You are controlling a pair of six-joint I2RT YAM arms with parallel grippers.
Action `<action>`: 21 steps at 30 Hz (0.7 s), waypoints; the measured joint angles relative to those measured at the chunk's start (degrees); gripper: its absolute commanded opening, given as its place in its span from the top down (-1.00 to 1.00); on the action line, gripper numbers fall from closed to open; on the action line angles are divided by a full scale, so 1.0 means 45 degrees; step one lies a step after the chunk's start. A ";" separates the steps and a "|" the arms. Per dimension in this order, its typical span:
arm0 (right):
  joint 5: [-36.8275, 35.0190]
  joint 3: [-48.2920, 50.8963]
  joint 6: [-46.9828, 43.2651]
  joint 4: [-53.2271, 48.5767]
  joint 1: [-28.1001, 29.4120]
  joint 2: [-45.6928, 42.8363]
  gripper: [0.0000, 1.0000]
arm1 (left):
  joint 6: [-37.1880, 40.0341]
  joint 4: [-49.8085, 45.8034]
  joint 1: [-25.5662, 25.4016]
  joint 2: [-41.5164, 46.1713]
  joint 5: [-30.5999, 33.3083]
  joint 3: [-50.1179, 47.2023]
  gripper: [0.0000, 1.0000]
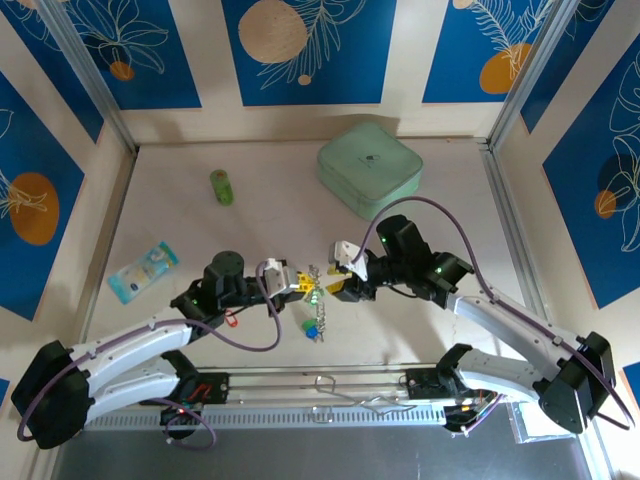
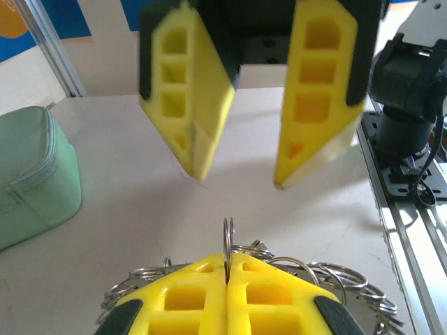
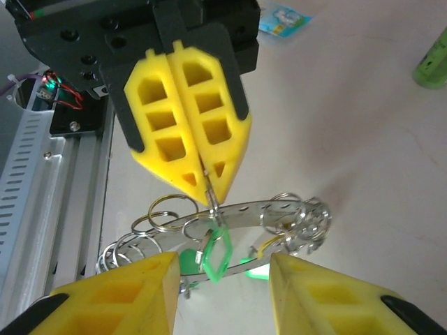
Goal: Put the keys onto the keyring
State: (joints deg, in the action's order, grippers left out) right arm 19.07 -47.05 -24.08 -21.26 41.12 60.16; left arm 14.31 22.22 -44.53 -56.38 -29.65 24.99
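The keyring (image 3: 244,209), a silvery band hung with many small split rings, is held up between the two arms (image 1: 315,285). My left gripper (image 2: 228,262) is shut on one small split ring (image 2: 228,234) of it, its closed tips (image 3: 208,192) right at the band. A key with a pale green tag (image 3: 218,252) dangles from the keyring. My right gripper (image 3: 222,258) stands open just across from it, its fingers (image 2: 192,118) short of the ring and touching nothing. A blue tag (image 1: 312,328) hangs below the ring. A red-tagged key (image 1: 232,320) lies by the left arm.
A pale green box (image 1: 370,168) sits at the back right, a green cylinder (image 1: 221,187) at the back left, and a blue-and-white packet (image 1: 143,270) at the left. A metal rail (image 1: 330,385) runs along the near edge between the arm bases.
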 measured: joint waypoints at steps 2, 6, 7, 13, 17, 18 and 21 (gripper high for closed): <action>0.0092 0.0369 0.0291 0.0296 0.0000 0.0010 0.21 | -0.0398 0.0593 0.0000 -0.0005 0.0053 -0.0204 1.00; 0.0160 0.0651 0.0651 0.0758 0.0000 0.0112 0.24 | -0.1020 0.1744 0.0000 -0.0015 0.0097 -0.0466 1.00; 0.0189 0.0651 0.0714 0.0928 0.0000 0.0189 0.25 | -0.1132 0.1938 0.0000 -0.0015 0.0092 -0.0515 1.00; 0.0398 0.0651 0.0879 0.1477 0.0000 0.0593 0.48 | -0.1593 0.2569 0.0000 -0.0087 0.0092 -0.0641 1.00; 0.0491 0.0651 0.0845 0.1545 0.0000 0.0680 0.65 | -0.1851 0.2764 0.0000 -0.0087 0.0073 -0.0675 1.00; 0.0520 0.0646 0.0845 0.1540 0.0000 0.0680 0.71 | -0.1889 0.2827 0.0000 -0.0087 0.0078 -0.0675 1.00; 0.0622 0.0651 0.0801 0.1588 0.0000 0.0680 0.86 | -0.2089 0.3065 0.0000 -0.0087 0.0078 -0.0695 1.00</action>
State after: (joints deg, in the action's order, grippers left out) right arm 21.87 -44.12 -20.47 -14.11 41.12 63.22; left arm 4.91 36.01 -44.53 -56.77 -29.30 21.87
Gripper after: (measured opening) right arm 0.107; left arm 0.056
